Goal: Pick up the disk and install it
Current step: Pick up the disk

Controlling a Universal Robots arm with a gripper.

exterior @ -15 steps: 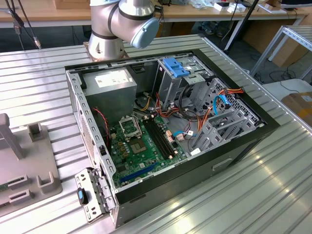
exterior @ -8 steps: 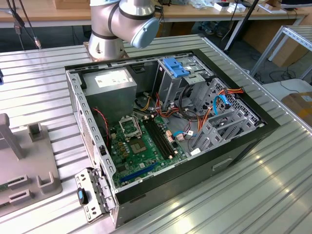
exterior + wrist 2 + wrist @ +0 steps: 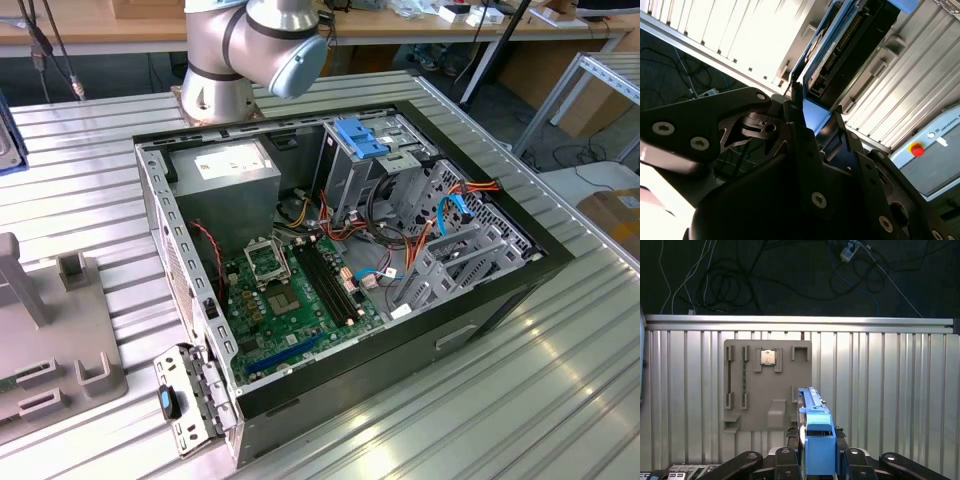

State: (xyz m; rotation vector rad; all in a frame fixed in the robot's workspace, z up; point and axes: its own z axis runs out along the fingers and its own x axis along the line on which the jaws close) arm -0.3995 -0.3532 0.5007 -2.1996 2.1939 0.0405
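Gripper (image 3: 817,454) is pinching the disk (image 3: 816,422) edge-on between its fingers, which are pressing on the blue carrier frame from both sides. The disk is hanging above the ribbed metal table (image 3: 880,390) — the grey fixture plate (image 3: 767,385) is lying below it.

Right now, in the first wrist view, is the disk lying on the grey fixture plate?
No, the disk stands on edge clamped in the gripper, off the grey fixture plate.
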